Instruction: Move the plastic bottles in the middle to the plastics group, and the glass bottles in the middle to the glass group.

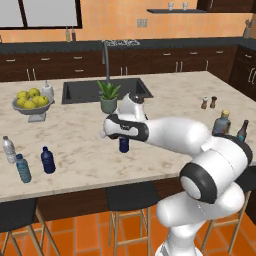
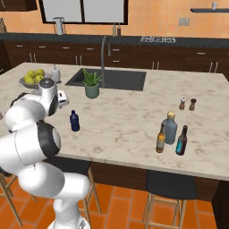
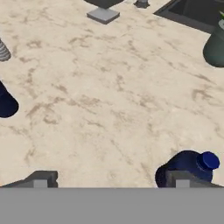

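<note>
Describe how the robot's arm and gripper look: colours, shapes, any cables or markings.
The arm is made of glossy white, rounded segments with dark, almost black bands at the joints. It widens into a bulbous white base. No cables or markings can be seen. The gripper has two small dark grey, blocky fingertips with paler patches.

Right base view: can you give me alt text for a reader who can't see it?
A navy bottle stands alone mid-counter on a marble kitchen island, beside the white robot arm at left. Near the right front edge, an amber bottle stands close by a blue-grey flask and a dark teal bottle.
</note>
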